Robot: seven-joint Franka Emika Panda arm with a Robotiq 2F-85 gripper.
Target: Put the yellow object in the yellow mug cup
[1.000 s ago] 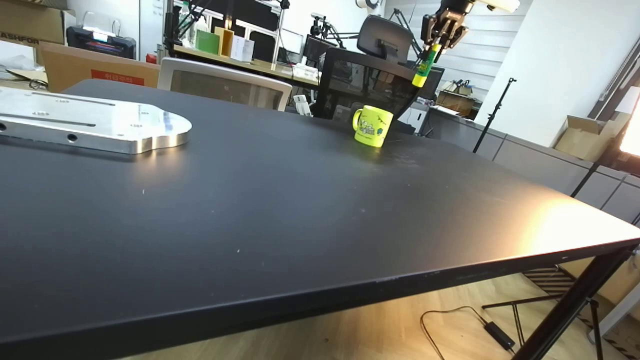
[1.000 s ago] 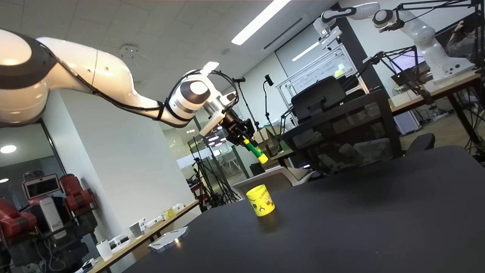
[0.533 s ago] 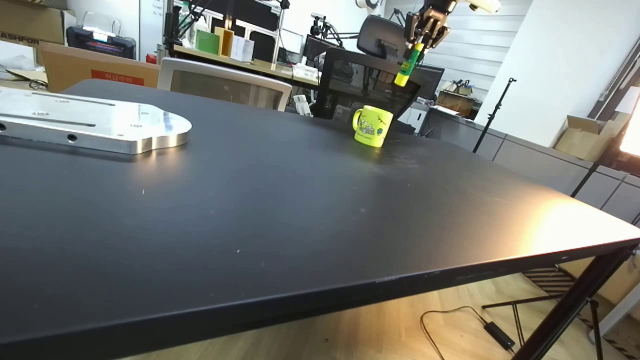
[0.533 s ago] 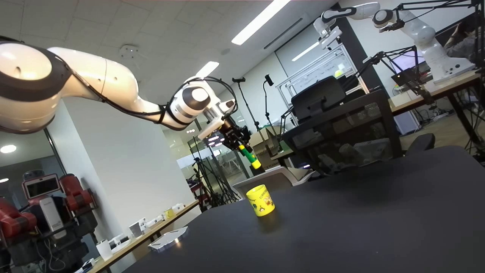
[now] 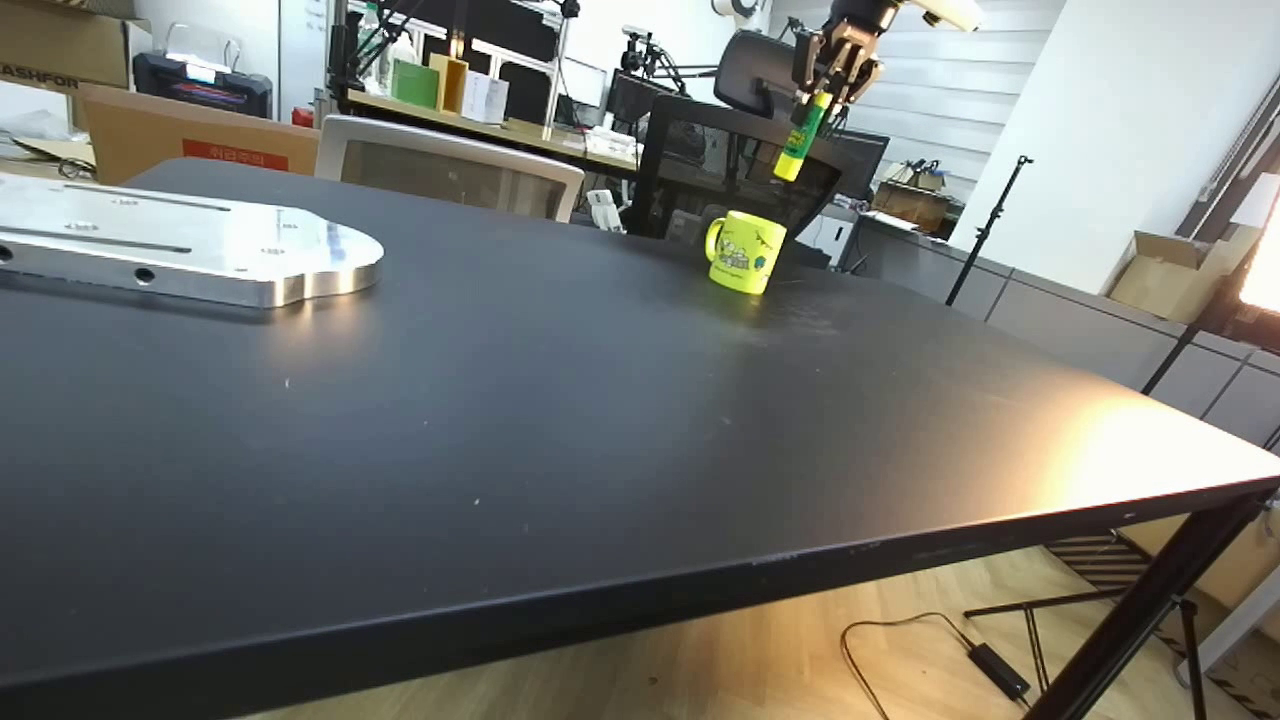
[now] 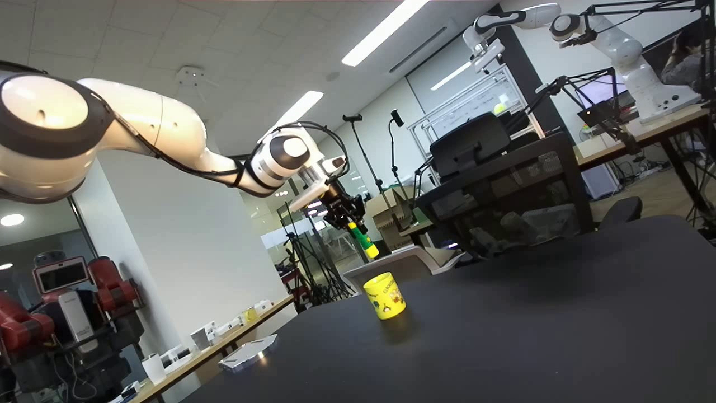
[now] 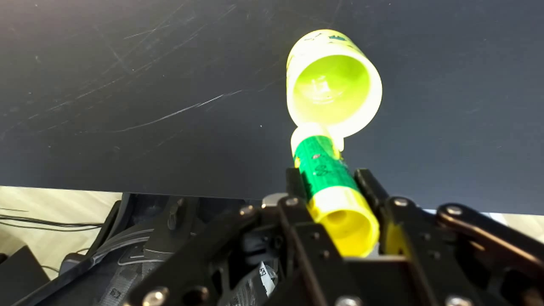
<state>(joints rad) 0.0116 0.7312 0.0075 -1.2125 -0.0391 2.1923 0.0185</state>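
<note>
The yellow object is a yellow and green tube like a glue stick. My gripper is shut on it, with one finger on each side, and holds it tilted in the air. It also shows in an exterior view and in the wrist view. The yellow mug cup stands upright on the table; it also shows in an exterior view. The tube's lower end is above the mug, apart from it. In the wrist view that end overlaps the rim near the handle, and the mug looks empty inside.
A shiny metal plate lies on the black table. A light mesh chair and a black chair stand behind the table. The table's edge runs close beside the mug.
My gripper has moved left in both exterior views with the tube in it. The tube's lower end has come down a little, nearer the mug. The mug has not moved.
</note>
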